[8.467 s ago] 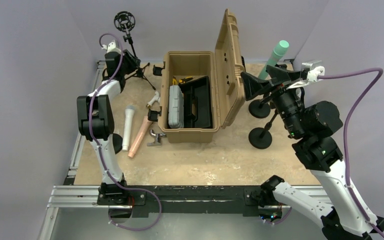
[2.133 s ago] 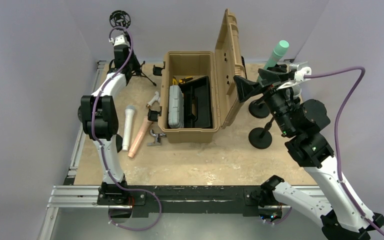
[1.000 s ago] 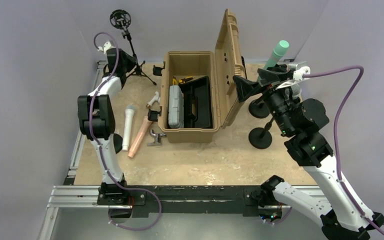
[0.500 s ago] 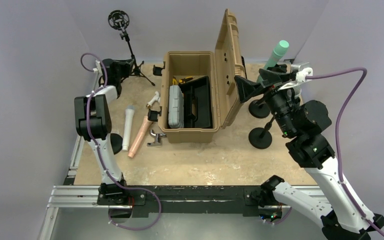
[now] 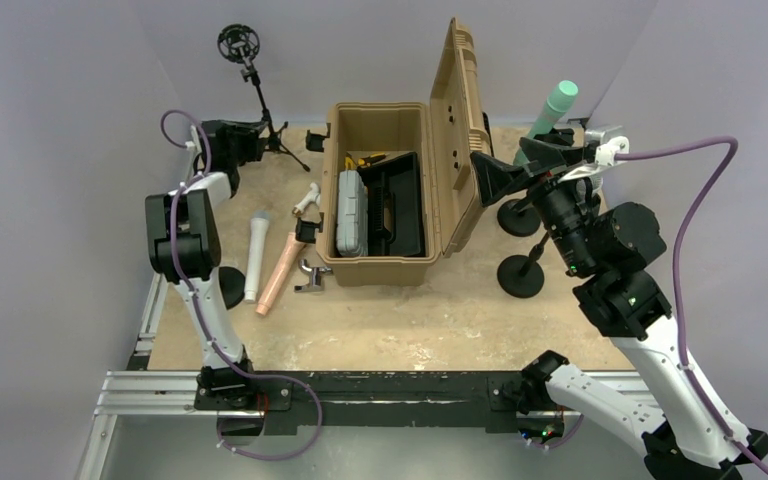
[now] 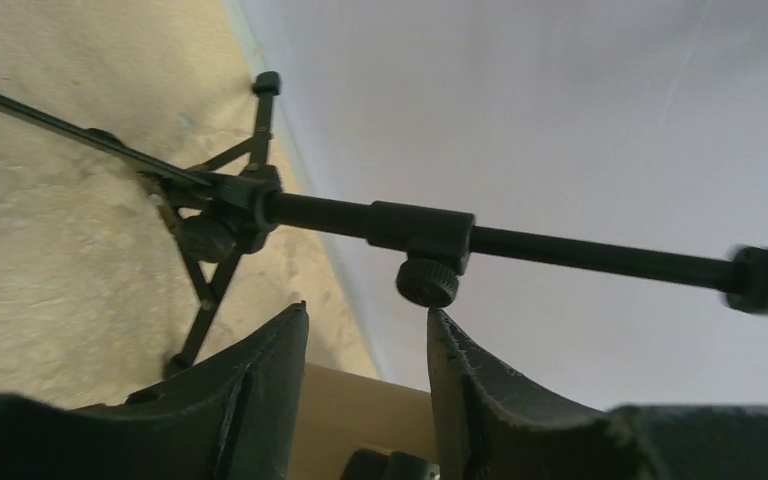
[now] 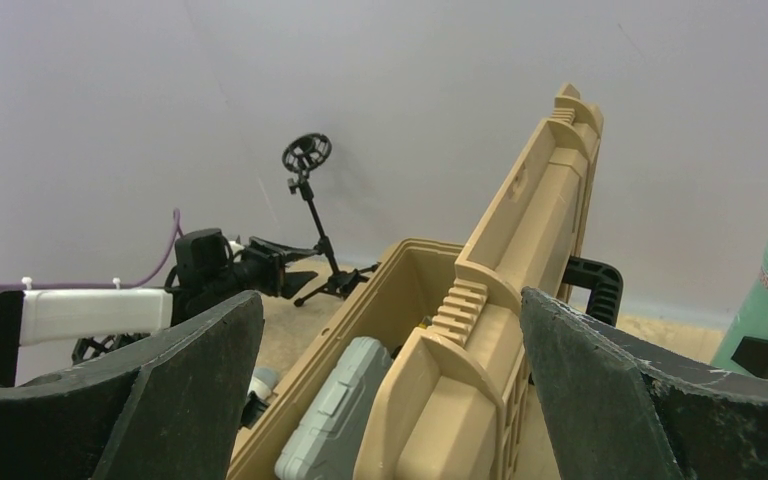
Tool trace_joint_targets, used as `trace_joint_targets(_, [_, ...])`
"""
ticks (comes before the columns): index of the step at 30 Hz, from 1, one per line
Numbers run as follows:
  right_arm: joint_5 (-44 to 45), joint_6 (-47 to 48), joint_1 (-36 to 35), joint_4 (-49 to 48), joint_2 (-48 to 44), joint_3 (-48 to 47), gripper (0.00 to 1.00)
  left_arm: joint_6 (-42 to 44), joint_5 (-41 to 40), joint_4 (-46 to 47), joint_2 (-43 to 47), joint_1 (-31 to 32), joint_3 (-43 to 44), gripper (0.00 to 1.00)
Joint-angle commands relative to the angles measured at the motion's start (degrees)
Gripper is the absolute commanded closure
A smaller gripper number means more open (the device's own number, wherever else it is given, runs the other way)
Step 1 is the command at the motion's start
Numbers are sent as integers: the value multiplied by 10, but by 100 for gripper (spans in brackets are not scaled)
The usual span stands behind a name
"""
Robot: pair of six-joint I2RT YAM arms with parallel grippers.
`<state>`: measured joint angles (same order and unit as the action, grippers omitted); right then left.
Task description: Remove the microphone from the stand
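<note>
Jaws of the left gripper (image 6: 365,322) stand slightly parted with nothing between them; in the left wrist view the dark pole of the tripod stand (image 6: 420,226) crosses the middle of the frame just above the fingertips, apart from them, and its small round knob (image 6: 427,282) hangs right over the gap. The tripod's legs spread at centre left of that view. In the top view this stand rises at upper left, its ring mount (image 5: 238,43) holding nothing. The right gripper (image 7: 390,300) is spread wide and holds nothing, raised at centre right of the top view, beside the upright lid of the tan case (image 5: 465,130). Just above it, at upper right, the mint-green microphone (image 5: 558,103) leans tilted; its lower end is hidden behind the gripper, so what holds it cannot be seen. Two round-based stands (image 5: 520,276) sit on the table (image 5: 410,320) below it. Left of the case, a white microphone (image 5: 257,252) and a pink microphone (image 5: 280,270) lie side by side.
</note>
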<state>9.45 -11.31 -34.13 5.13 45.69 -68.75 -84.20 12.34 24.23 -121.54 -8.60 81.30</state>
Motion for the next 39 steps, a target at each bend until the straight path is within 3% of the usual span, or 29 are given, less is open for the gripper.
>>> trace_joint_targets(1, [-8, -4, -2, -28, -5, -3, 1, 131, -9, -103, 64, -6, 38, 52])
trace_joint_targets(5, [-10, -2, -2, -31, -5, -2, 1, 236, -43, -149, 101, 0, 59, 50])
trace_joint_targets(6, [-10, -1, -2, -32, -6, -2, 1, 261, -52, -151, 112, 2, 60, 45])
trace_joint_targets(11, [-7, 3, -2, -33, -10, 3, 1, 332, -61, -108, 157, 8, 46, 33])
trace_joint_targets(16, [-6, 4, -2, -35, -9, 6, 1, 374, -52, -127, 188, 19, 75, 33])
trace_joint_targets(27, [14, 20, -2, -19, -4, -22, 1, 425, -17, -273, 295, 100, 157, 33])
trace_joint_targets(32, [45, 42, -2, -2, -10, -44, 1, 424, 21, -317, 364, 154, 133, 32])
trace_joint_targets(39, [147, 61, -2, 68, 10, -93, 1, 487, 77, -363, 477, 209, 29, 31])
